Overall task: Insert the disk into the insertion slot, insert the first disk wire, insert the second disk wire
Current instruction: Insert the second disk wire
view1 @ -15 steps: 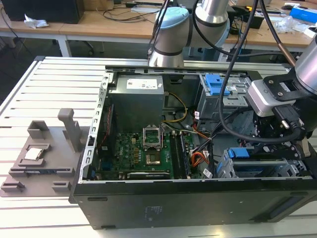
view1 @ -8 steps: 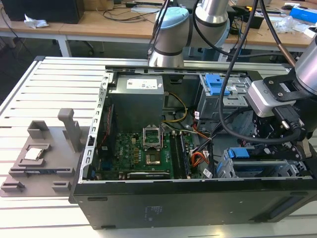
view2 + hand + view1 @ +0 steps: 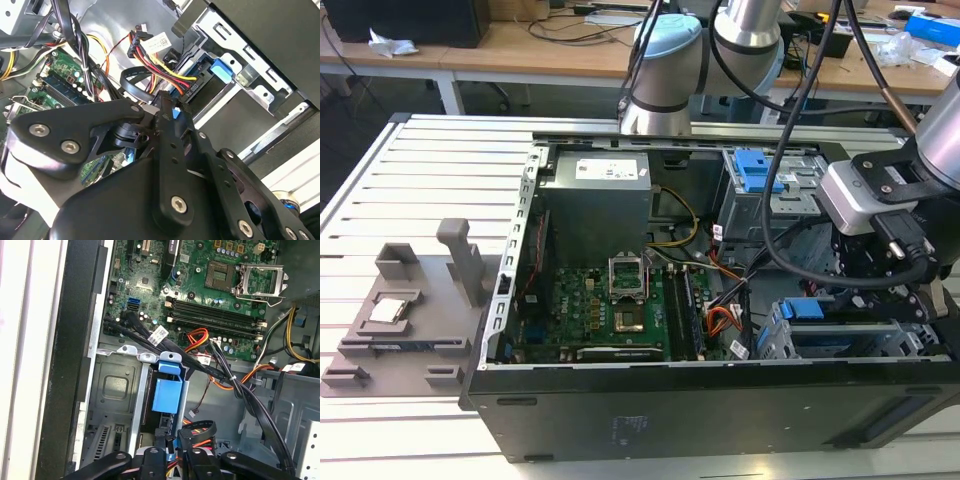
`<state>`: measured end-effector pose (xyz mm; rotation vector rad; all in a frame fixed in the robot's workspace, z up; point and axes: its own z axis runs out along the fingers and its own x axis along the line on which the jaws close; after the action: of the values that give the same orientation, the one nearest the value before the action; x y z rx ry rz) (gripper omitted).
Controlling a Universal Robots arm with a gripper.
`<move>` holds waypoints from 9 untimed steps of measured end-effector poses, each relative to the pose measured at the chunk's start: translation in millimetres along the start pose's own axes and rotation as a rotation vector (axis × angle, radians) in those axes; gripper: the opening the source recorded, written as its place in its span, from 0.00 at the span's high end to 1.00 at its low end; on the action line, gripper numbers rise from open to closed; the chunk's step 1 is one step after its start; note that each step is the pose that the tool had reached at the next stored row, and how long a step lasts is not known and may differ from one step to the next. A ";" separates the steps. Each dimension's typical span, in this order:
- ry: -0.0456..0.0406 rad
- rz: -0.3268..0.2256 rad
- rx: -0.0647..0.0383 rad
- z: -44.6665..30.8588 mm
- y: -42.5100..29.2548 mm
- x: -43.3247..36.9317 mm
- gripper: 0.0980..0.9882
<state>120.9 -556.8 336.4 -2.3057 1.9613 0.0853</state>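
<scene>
One open computer case (image 3: 620,410) on slatted desk (image 3: 380,200). Grey fixture tray (image 3: 400,320) at case's 9 o'clock. Motherboard (image 3: 610,310) at case centre. Insertion slot (image 3: 850,340) at case's 3 o'clock, disk (image 3: 167,390) seated inside. Hand (image 3: 171,455) above slot, narrow, pinching small blue wire connector (image 3: 176,112).
</scene>
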 end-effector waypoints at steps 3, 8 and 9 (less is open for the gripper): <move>0.0002 0.000 0.000 -3.1 -0.2 -0.3 0.87; 0.0004 0.000 0.000 -7.1 -0.4 -0.8 0.87; 0.0004 0.000 0.000 -7.2 -0.4 -0.9 0.87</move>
<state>120.9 -556.8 343.7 -2.3060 1.9615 0.0849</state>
